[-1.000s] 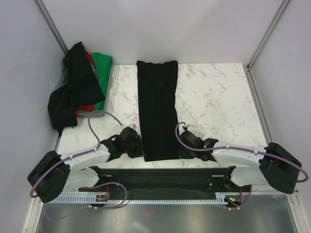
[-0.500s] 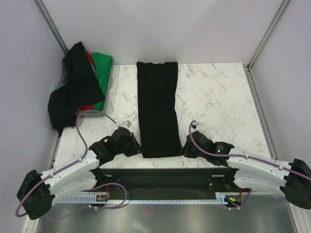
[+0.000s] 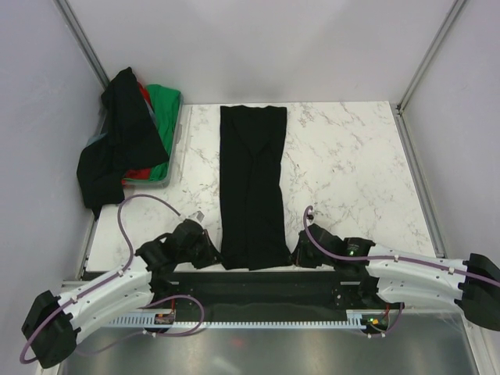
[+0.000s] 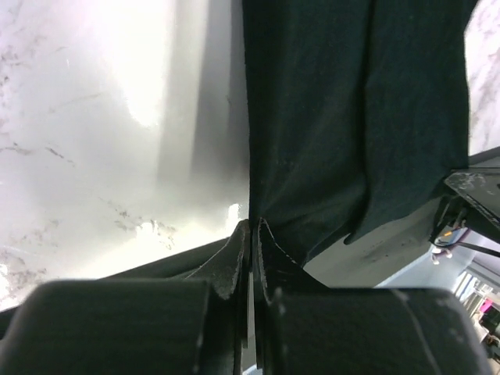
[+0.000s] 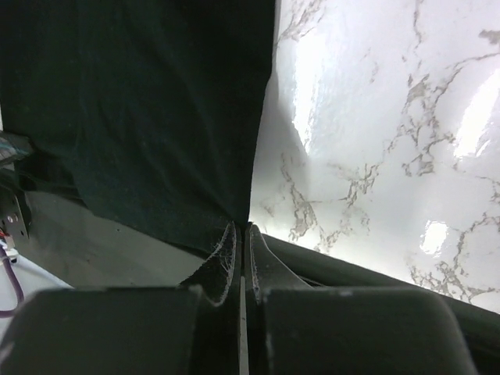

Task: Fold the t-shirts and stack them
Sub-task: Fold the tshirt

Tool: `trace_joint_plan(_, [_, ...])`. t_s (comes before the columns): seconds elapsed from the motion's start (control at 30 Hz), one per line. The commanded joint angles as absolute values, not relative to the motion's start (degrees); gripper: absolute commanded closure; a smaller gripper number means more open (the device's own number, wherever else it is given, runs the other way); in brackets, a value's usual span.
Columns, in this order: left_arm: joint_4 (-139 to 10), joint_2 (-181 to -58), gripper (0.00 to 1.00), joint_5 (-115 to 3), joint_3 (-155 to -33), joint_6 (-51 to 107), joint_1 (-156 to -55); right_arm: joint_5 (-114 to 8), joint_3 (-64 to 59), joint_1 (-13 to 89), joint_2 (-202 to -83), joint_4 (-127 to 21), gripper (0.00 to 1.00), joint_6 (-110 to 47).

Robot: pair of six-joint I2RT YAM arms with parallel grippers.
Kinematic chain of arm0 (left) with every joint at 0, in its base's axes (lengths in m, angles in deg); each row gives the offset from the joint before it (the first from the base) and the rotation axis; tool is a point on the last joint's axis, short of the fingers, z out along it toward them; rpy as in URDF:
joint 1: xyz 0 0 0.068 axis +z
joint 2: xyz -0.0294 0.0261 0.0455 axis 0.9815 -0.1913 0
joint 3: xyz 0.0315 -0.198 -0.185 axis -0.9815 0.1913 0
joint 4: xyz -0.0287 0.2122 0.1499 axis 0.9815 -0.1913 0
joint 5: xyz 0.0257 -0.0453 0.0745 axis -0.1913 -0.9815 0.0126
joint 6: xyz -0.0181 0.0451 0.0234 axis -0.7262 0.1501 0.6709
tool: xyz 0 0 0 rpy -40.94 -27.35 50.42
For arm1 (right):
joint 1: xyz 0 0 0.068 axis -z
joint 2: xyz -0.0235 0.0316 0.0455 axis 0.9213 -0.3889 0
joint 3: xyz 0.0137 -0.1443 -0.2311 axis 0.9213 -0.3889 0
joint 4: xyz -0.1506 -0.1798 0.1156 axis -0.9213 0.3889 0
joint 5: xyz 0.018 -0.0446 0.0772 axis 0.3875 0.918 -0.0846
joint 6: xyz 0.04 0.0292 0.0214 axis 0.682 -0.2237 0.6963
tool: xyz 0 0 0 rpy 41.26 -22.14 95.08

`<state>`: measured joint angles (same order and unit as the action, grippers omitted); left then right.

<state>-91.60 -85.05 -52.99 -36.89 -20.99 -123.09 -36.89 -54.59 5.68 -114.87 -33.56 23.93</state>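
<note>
A black t-shirt [image 3: 251, 183], folded into a long narrow strip, lies lengthwise down the middle of the marble table [image 3: 351, 164]. My left gripper [image 3: 214, 255] is shut on its near left corner. In the left wrist view the jaws [image 4: 252, 223] pinch the cloth edge [image 4: 351, 117]. My right gripper [image 3: 297, 255] is shut on the near right corner. In the right wrist view the jaws [image 5: 241, 226] close on the shirt's edge [image 5: 141, 101]. The shirt's near end reaches the table's front edge.
A heap of other t-shirts [image 3: 117, 144], black over bright green [image 3: 166, 117] and red, sits in a grey tray [image 3: 182, 133] at the back left and hangs over its side. White walls and metal posts enclose the table. The arms' black base rail [image 3: 258, 285] runs along the front.
Both grippers have moved back toward the table's near edge, drawing the black shirt's near end with them. The strip lies a little nearer and straighter.
</note>
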Motion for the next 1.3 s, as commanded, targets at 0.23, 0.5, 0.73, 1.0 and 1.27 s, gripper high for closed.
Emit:
trace_joint_plan(0.23, [-105.4,-91.1,0.98,-43.3,-58.5,-13.9,-122.5,-21.6,-35.2,4.7,-119.7,-20.0,1.00,18.7])
trace_joint_plan(0.5, [-107.6,-112.3,0.98,-41.2,-81.8,-3.7,-117.4,-23.1,-14.0,16.8,-136.6,-18.2,1.00,3.5])
trace_joint_plan(0.73, [-107.8,-126.7,0.98,-45.6,-94.0,4.0,-106.2,-25.6,-2.2,24.6,-148.7,-18.8,1.00,-3.7])
trace_joint_plan(1.0, [-107.4,-141.0,0.98,-50.0,-102.8,7.8,-99.9,-31.4,6.3,30.6,-161.0,-21.5,1.00,-8.6])
trace_joint_plan(1.27, [-107.2,-152.7,0.98,-51.4,-111.6,8.8,-97.2,-34.2,13.2,34.8,-169.8,-22.8,1.00,-11.6])
